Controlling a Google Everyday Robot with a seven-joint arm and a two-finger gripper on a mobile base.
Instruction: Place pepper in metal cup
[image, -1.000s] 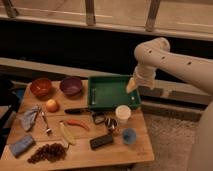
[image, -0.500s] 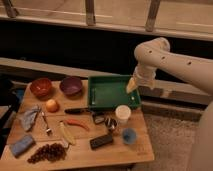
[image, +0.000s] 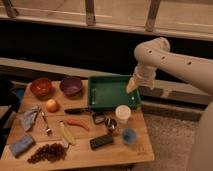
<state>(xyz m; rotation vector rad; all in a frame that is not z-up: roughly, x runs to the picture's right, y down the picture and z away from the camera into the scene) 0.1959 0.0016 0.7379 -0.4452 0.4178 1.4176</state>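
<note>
The pepper (image: 78, 123), slim and red-orange, lies flat near the middle of the wooden table (image: 85, 159). To its right stands the small dark metal cup (image: 111, 124), just below and left of a white cup (image: 122, 113). My gripper (image: 130, 88) hangs from the white arm above the right end of the green tray (image: 102, 98). It points downward, looks open, and holds nothing. It is well above and to the right of both the pepper and the metal cup.
A red-brown bowl (image: 41, 86), a purple bowl (image: 71, 85) and an orange fruit (image: 51, 105) sit at the back left. Around the pepper are a knife (image: 77, 110), a fork (image: 46, 125) and a pale yellow item (image: 67, 134). At the front are grapes (image: 47, 152), a blue sponge (image: 21, 145), a black block (image: 101, 141) and a blue cup (image: 129, 135).
</note>
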